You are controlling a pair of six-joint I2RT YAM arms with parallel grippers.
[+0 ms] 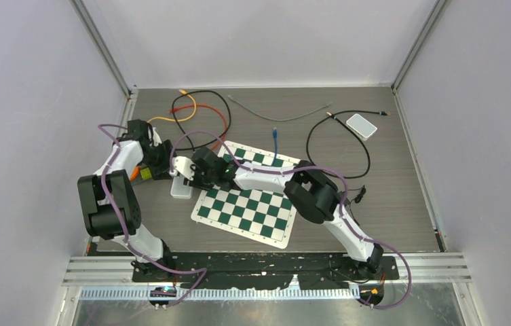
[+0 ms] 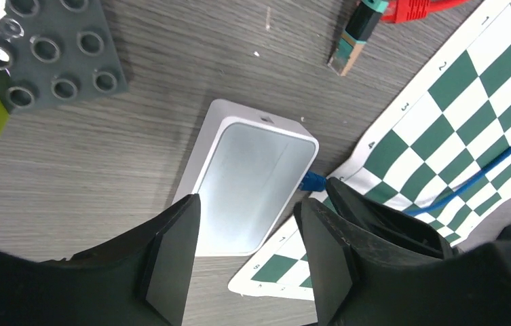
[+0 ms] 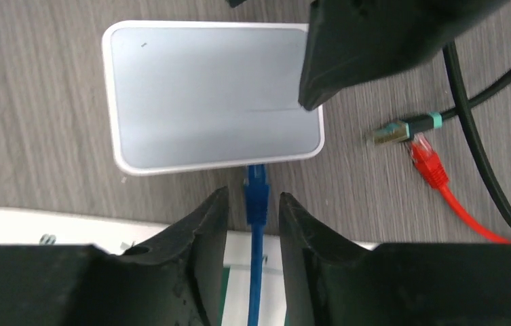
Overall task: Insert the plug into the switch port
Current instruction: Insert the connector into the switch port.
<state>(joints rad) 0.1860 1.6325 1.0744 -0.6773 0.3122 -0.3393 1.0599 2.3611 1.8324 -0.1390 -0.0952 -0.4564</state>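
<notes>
Bottom of the right wrist frame, the right gripper point(image 3: 254, 198) had its jaws spread, one either side of the plug point(image 3: 257, 182) with a gap on both sides, so it wasn't pinching it. The plug sat pushed into the near edge of the switch point(image 3: 205, 95), mid-frame. The left gripper point(image 2: 249, 207) straddled the switch with its jaws slack too, and mat point(image 2: 442, 122) showed in the gap beside one finger. Further out, a red cable point(image 3: 436, 170) lay at the right of the right wrist frame, and a grey brick point(image 2: 42, 47) sat upper left of the left wrist frame.
</notes>
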